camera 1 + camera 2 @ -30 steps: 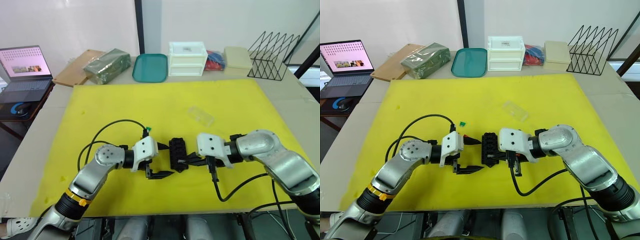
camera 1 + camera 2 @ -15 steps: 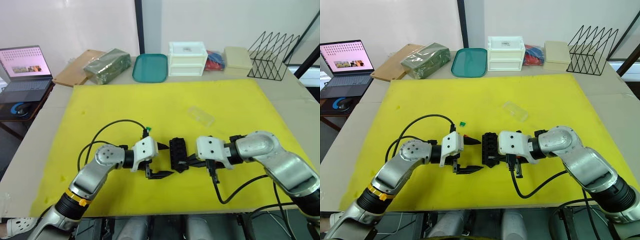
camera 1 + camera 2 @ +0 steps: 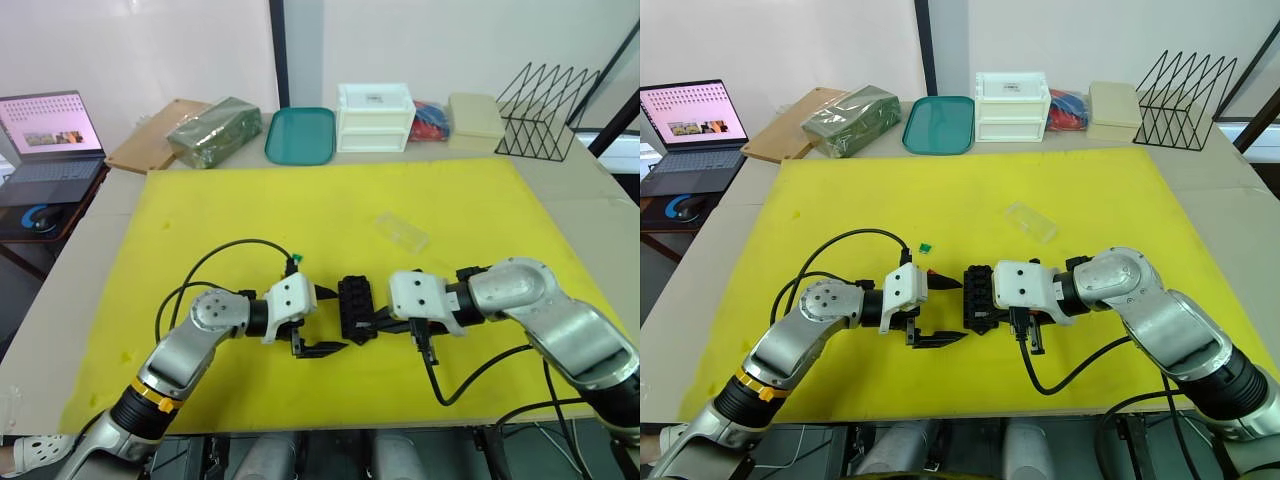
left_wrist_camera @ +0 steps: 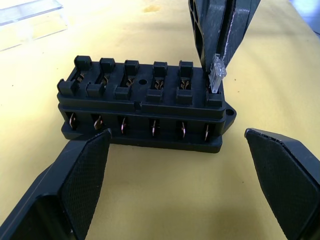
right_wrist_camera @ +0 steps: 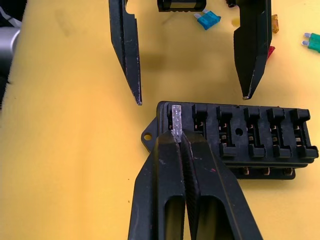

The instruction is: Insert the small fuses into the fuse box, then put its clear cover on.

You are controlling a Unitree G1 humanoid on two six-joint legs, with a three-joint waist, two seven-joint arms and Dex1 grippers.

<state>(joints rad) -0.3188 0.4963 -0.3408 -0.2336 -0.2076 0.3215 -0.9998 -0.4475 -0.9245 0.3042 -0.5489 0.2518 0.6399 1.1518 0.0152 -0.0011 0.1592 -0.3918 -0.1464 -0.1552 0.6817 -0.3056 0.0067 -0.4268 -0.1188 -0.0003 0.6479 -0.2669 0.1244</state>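
R tool [image 5: 181,137] nudged left, grey fuse [image 5: 176,117] at fuse box [image 5: 235,137] end slot

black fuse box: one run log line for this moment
right end effector: shut on clear grey blade fuse | at end slot of black slotted fuse box | left end effector: open

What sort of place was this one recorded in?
Probably an indoor lab or office test bench: a table under a yellow mat, a laptop on a side desk, and a white drawer unit and wire rack against a plain wall.
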